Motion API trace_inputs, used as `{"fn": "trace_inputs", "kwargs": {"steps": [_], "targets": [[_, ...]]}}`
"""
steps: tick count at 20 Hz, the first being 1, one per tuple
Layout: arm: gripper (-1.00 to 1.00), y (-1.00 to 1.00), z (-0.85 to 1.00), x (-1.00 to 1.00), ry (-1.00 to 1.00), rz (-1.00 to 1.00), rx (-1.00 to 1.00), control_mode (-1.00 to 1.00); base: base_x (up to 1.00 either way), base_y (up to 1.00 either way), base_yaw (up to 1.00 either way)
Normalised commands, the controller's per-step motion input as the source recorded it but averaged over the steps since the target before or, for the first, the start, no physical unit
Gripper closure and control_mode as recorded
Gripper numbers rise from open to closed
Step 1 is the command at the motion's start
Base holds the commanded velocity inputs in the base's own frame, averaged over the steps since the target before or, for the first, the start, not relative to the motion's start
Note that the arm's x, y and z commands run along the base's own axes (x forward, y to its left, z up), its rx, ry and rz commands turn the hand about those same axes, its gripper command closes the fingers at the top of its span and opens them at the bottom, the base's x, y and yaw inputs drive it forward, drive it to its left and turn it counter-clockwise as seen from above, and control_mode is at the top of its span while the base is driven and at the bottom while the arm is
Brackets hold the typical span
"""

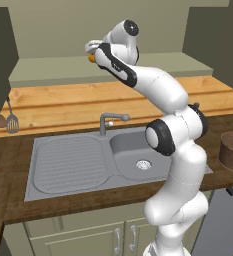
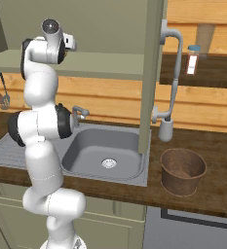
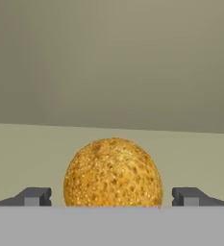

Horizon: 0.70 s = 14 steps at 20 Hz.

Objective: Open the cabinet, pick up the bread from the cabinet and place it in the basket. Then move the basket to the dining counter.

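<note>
The bread [image 3: 113, 174] sits on the cabinet [image 3: 108, 139] shelf, dead ahead and centred between the spread fingertips [image 3: 34, 196] of the gripper [image 3: 112, 197] (nothing held yet), so closing should catch it.

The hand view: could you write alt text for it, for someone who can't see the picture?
A round golden-orange bread bun sits on the pale green cabinet shelf, straight ahead of the camera. The open gripper has one dark fingertip on each side of the bun, with a gap left on both sides, so nothing is gripped yet.
</note>
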Motion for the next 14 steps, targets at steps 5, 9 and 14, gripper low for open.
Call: {"fn": "trace_inputs", "kwargs": {"steps": [5,9,14], "targets": [[-1.00,0.01,-0.29,0.10,0.00,0.00,0.00,-1.00,0.00,0.00,0.00],[-1.00,0.04,-0.25,0.17,0.00,0.00,0.00,-1.00,0.00,0.00,0.00],[-1.00,0.11,-0.27,0.17,0.00,0.00,0.00,-1.00,0.00,0.00,0.00]]}}
